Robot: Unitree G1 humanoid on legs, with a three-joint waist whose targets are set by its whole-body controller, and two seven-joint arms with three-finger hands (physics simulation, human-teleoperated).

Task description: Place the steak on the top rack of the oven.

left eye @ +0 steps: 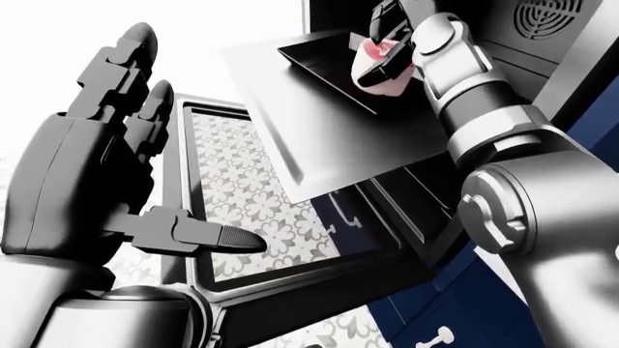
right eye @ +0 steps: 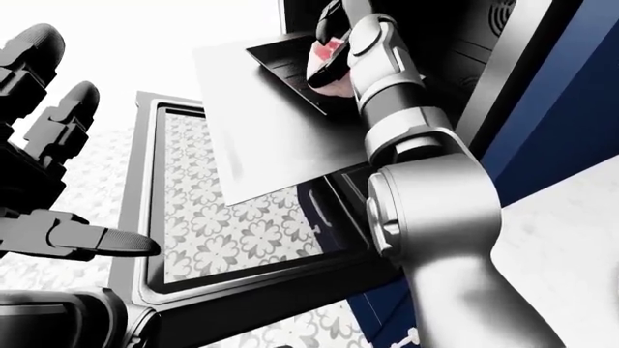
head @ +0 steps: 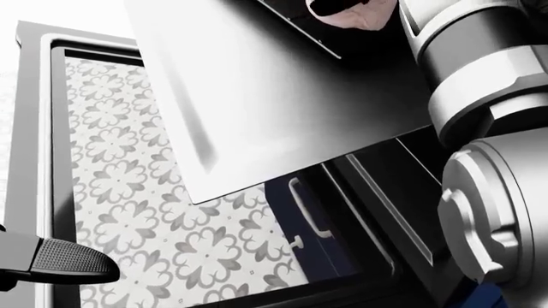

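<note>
Steak [left eye: 379, 69]: pink, at top of left-eye view, over a dark tray [left eye: 319, 61] inside the oven cavity [left eye: 503, 36]. Right hand [left eye: 387, 43] has dark fingers curled round it, grasping; the fingers cover most of the meat. Cannot tell whether the steak touches the tray or hangs just above it.

Head view shows only a pink edge of the steak, cut off by the top border.

The tray sits on a pale metal sheet [head: 257, 102] that juts out toward lower left. No rack wires are visible, so the level is unclear. A round fan grille [left eye: 546, 16] shows on the cavity wall, top right.

Right arm [left eye: 542, 217] fills the right side of all views and hides much of the oven. Under the sheet lies the open oven door [left eye: 198, 268], patterned floor tiles [head: 128, 192] seen through its window.

Left hand [left eye: 107, 167]: at left, fingers spread, holding nothing, well apart from the steak.

Blue cabinet [left eye: 455, 312] at lower right.
</note>
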